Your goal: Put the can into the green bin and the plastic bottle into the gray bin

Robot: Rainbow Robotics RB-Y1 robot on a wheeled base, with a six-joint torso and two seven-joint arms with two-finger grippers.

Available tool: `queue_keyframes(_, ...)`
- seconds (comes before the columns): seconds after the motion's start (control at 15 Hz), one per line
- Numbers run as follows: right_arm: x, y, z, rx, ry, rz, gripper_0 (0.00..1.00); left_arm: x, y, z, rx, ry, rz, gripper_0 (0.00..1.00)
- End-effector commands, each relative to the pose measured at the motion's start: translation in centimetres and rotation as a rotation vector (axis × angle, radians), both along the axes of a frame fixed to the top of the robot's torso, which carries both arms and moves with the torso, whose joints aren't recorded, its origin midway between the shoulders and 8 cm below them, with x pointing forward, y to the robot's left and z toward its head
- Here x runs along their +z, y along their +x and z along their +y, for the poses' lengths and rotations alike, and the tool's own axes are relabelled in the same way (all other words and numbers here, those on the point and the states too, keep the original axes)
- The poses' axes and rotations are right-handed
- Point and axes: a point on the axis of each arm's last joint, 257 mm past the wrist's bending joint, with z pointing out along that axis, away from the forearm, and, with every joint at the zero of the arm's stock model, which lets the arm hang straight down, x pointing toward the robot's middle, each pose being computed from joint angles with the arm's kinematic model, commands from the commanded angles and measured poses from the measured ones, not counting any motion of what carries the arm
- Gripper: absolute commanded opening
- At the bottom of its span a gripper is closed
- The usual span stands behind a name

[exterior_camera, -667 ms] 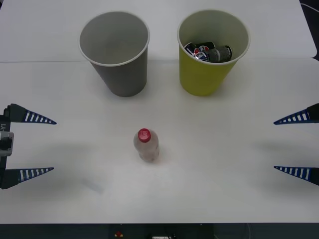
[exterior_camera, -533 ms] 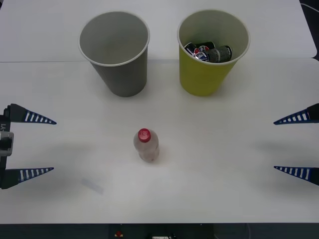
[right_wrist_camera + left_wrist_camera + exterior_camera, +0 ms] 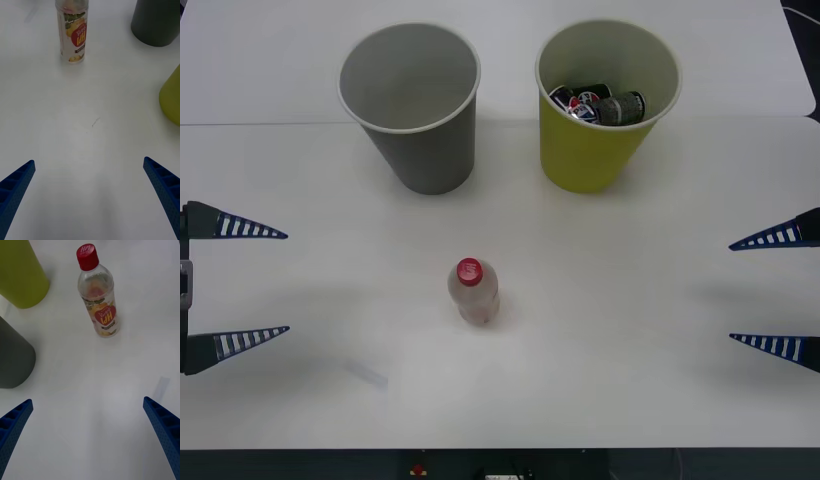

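Clear plastic bottle (image 3: pixel 473 292) with red screw cap upright on smooth white table (image 3: pixel 630 330), tapered gray bin (image 3: pixel 412 105) and green bin (image 3: pixel 600 105) behind, ribbed blue left gripper (image 3: pixel 250 285) and right gripper (image 3: pixel 770 290) both spread wide

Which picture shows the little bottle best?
The left wrist view: the whole plastic bottle shows, red cap down to label. The right wrist view cuts off its cap, and the front view sees it from above, mostly the cap.

The left gripper (image 3: pixel 250 286), spread wide at the left edge of the tabletop (image 3: pixel 600 360), has shifted slightly toward the far edge, both fingers sitting a little farther from the near edge than before.
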Motion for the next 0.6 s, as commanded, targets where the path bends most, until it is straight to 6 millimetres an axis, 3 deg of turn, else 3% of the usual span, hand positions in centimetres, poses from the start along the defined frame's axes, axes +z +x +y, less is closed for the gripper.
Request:
queue_keyframes(0.07, 0.0, 0.0, 0.0, 0.000, 0.000, 0.000, 1.00, -1.1, -0.3, -0.1, 0.021, -0.073, 0.065, 1.00)
queue_keyframes(0.33, 0.0, 0.0, 0.0, 0.000, 0.000, 0.000, 1.00, -3.0, -0.5, -1.7, 0.010, -0.194, 0.161, 1.00)
queue_keyframes(0.6, 0.0, 0.0, 0.0, 0.000, 0.000, 0.000, 1.00, -4.4, -0.1, -3.0, -0.056, -0.260, 0.146, 1.00)
